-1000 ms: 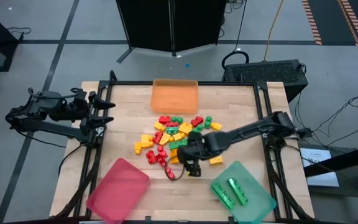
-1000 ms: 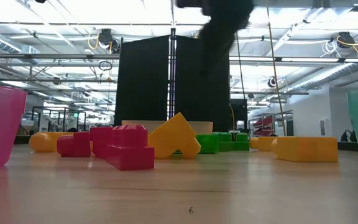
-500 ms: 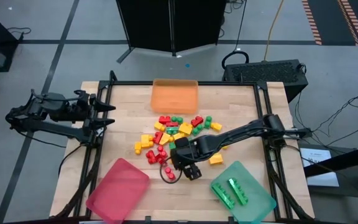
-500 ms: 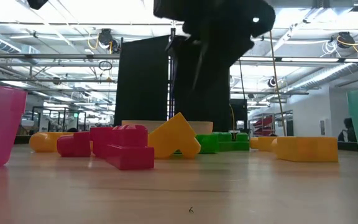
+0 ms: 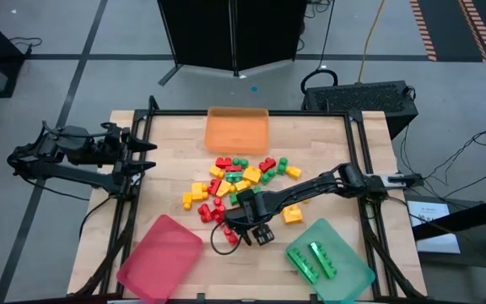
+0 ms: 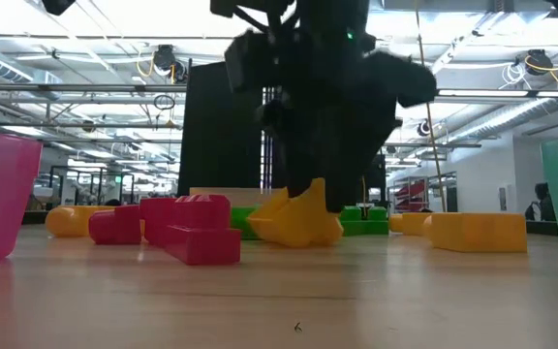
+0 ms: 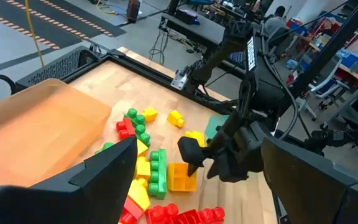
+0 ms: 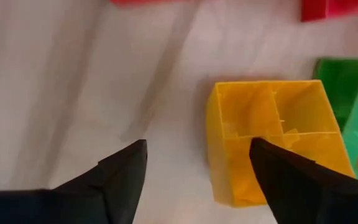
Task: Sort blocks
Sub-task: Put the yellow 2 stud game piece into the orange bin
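Red, green, yellow and orange blocks lie in a loose pile at the table's middle. My right gripper points down at the near edge of the pile, open, over an orange-yellow block that lies hollow side up on the wood. The same block shows beside the dark fingers in the left wrist view. My left gripper waits open and raised at the table's left edge, holding nothing. My right gripper comes at the orange-yellow block from above, pointing down. One finger stands in the block's open hollow; the other finger stands outside its side wall over bare wood. The block rests on the table.
An orange tray stands at the far edge, a pink tray at the near left. A teal tray at the near right holds two green blocks. A cable loop hangs by the right gripper.
My right gripper has come down and a little toward the table's left, rolling its wrist, onto the near edge of the pile. In the low view the orange-yellow block, which stood tilted on an edge, now sits lower and shifted sideways under the fingers.
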Robot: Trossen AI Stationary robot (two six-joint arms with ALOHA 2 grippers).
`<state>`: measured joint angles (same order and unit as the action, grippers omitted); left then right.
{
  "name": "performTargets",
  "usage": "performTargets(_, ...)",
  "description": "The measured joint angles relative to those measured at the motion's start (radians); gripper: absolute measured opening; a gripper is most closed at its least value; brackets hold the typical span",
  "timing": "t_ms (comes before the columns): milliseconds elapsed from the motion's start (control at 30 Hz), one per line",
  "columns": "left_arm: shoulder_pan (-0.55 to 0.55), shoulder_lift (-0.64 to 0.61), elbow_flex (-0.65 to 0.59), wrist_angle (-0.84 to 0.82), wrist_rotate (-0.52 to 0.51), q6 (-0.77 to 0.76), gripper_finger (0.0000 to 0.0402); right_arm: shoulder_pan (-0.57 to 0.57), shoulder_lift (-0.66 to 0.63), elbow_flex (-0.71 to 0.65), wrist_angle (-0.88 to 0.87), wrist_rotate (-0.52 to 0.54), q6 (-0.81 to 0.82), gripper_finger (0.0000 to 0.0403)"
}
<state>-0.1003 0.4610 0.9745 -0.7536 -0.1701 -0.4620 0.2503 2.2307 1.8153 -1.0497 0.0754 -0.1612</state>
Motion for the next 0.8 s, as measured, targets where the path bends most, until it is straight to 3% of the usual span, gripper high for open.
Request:
performTargets(167, 0.000, 0.000, 0.000, 0.000, 0.000, 0.004, 0.0345, -0.003, 0.008, -0.001, -0.004, 0.112, 0.056, 0.0215)
performTargets(433, 0.000, 0.000, 0.000, 0.000, 0.000, 0.006, 0.0345, -0.022, 0.007, -0.003, -0.012, 0.105, 0.153, 0.0020)
performTargets(667, 0.000, 0.000, 0.000, 0.000, 0.000, 0.006, 0.0345, -0.022, 0.006, 0.020, -0.037, 0.078, 0.226, 0.0006)
performTargets(800, 0.000, 0.000, 0.000, -0.001, 0.000, 0.006, 0.0345, -0.020, 0.010, 0.149, -0.069, 0.064, 0.244, 0.0003)
